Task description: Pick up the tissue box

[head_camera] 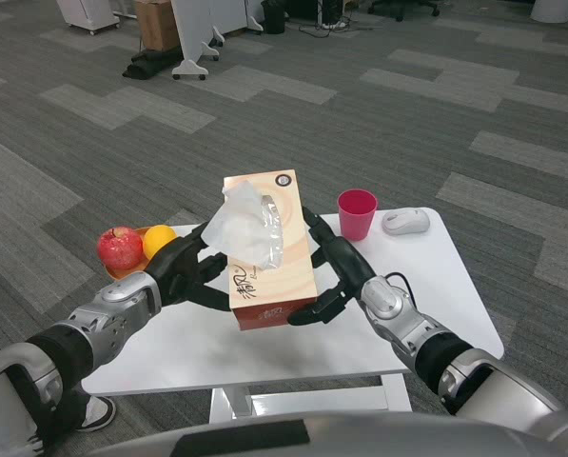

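Observation:
An orange tissue box [269, 271] with a white tissue [245, 228] sticking out of its top is held between both hands over the white table [426, 286]. My left hand [184, 271] presses against the box's left side. Against its right side presses my right hand [331, 271], fingers spread along the wall and under the near corner. The box looks lifted a little off the tabletop.
A red apple [119, 248] and an orange [159, 240] sit in a small dish at the table's left edge. A pink cup [357, 214] and a white computer mouse [406, 221] stand at the back right. Grey carpet lies around the table.

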Robot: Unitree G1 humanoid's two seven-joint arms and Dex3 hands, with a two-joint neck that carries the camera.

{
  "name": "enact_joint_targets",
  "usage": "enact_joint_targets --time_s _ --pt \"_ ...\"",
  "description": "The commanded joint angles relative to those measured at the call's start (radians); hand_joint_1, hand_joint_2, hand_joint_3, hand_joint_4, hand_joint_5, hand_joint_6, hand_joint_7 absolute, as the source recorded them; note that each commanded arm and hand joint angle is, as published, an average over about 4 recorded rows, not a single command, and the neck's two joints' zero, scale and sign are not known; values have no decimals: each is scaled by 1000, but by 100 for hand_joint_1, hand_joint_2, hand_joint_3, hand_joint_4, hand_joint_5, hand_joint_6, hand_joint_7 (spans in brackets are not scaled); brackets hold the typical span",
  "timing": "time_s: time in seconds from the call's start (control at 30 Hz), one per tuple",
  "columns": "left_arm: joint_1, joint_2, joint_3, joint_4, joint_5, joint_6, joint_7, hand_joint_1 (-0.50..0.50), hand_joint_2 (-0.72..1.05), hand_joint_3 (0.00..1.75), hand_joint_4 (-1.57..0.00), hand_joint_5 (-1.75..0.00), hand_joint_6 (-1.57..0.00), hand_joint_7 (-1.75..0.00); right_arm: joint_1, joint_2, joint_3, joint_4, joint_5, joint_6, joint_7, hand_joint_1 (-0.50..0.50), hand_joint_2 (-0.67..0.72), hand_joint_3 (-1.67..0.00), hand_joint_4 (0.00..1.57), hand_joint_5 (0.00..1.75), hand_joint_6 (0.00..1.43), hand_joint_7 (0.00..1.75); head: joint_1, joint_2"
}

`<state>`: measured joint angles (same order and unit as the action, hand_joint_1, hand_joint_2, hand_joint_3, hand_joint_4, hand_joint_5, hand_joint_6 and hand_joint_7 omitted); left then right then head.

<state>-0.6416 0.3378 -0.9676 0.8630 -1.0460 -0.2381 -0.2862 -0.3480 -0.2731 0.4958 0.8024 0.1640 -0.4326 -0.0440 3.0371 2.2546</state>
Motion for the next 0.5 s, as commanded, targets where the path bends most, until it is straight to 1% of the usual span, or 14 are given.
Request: enact_joint_targets --time_s 0.03,0.43,0.5 --pt "-11 -61 5 -66 7 -21 -50 50 96 9 0 0 0 0 -17 72 32 -81 -1 -35 39 38 -3 -71 0 175 0 0 0 0" --pt "-2 -57 36 -101 34 -21 -51 50 96 9 0 0 0 0 -10 68 32 -115 0 -35 36 38 -3 -69 0 175 0 0 1 4" --pt "-1 -57 40 -104 34 -21 -52 50 91 9 0 0 0 0 -9 68 32 -119 0 -35 36 38 -3 -67 0 175 0 0 1 4"
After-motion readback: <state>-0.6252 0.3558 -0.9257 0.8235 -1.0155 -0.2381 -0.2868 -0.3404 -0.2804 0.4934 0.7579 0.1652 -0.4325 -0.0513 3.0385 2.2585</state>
